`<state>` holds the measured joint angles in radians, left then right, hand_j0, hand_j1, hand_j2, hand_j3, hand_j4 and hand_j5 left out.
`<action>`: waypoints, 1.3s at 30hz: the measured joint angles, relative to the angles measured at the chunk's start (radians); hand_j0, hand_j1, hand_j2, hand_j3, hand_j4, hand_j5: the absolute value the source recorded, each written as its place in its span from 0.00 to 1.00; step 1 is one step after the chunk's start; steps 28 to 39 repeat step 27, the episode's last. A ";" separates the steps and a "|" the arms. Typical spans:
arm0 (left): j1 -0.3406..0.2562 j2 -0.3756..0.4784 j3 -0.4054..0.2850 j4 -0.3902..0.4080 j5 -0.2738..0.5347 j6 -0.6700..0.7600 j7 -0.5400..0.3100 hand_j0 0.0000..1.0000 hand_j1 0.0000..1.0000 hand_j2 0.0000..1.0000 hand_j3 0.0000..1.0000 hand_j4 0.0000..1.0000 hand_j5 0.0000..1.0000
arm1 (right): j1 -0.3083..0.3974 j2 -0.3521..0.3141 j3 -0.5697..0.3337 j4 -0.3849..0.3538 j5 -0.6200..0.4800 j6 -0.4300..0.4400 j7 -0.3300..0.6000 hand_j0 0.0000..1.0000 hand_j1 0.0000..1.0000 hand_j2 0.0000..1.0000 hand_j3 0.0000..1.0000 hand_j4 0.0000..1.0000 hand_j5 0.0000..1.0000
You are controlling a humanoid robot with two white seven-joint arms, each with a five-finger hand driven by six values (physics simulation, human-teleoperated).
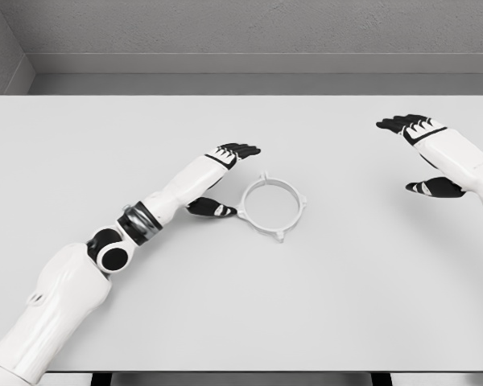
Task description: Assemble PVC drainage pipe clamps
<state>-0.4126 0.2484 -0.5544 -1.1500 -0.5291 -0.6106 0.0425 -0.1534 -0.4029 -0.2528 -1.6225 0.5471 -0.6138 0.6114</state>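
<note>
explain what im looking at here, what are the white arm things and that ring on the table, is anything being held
This is one picture, a simulator's render, taken from a camera on a humanoid robot's head, looking down at a white table. The two white limbs are the robot's own arms, each ending in a five-finger hand with dark fingers.

The left hand reaches in from the lower left, its fingers extended and its thumb pointing toward a white ring-shaped pipe clamp lying flat on the table. The thumb tip is right at the ring's left edge; I cannot tell whether it touches. The clamp has small tabs sticking out around its rim.

The right hand comes in from the right edge, fingers open, well away from the clamp.

Neither hand is holding anything. The clamp is the only loose object I can see on the table.
</note>
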 measured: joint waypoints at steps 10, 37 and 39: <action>0.002 -0.004 0.000 -0.001 0.001 0.000 0.000 1.00 1.00 1.00 1.00 1.00 1.00 | -0.002 0.000 0.000 0.000 0.000 0.000 0.000 1.00 1.00 1.00 1.00 1.00 1.00; -0.026 0.326 0.173 -0.037 0.026 0.000 0.007 1.00 1.00 1.00 1.00 1.00 1.00 | 0.000 0.001 0.000 -0.003 -0.001 0.000 0.000 1.00 1.00 1.00 1.00 1.00 1.00; -0.026 0.326 0.173 -0.037 0.026 0.000 0.007 1.00 1.00 1.00 1.00 1.00 1.00 | 0.000 0.001 0.000 -0.003 -0.001 0.000 0.000 1.00 1.00 1.00 1.00 1.00 1.00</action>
